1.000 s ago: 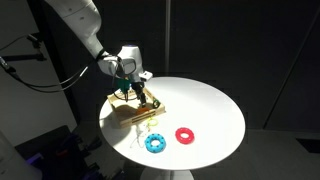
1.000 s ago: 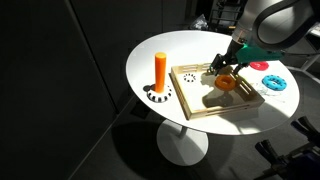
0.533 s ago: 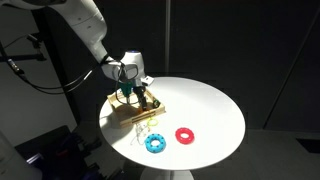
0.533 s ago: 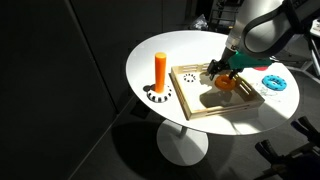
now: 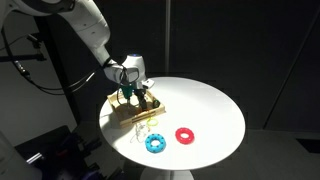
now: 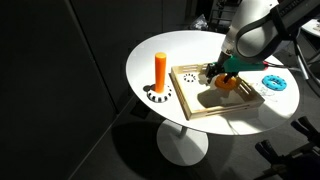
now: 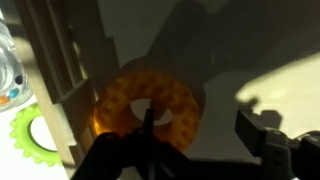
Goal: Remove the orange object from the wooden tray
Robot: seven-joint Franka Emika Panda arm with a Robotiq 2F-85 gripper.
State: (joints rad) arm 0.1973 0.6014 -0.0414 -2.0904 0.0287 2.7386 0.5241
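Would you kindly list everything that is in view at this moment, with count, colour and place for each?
table: one, white, round, bearing everything else.
tray: one, light wood, on the table.
orange ring: one, inside the tray, under the end effector.
orange peg: one, upright on a base, beside the tray.
base: one, black-and-white dotted, under the peg.
blue ring: one, on the table outside the tray.
red ring: one, on the table next to the blue ring.
green ring: one, light green, just outside the tray rim, partly cut off.
arm: one, white.
end effector: one, dark, fingers apart, low over the orange ring.
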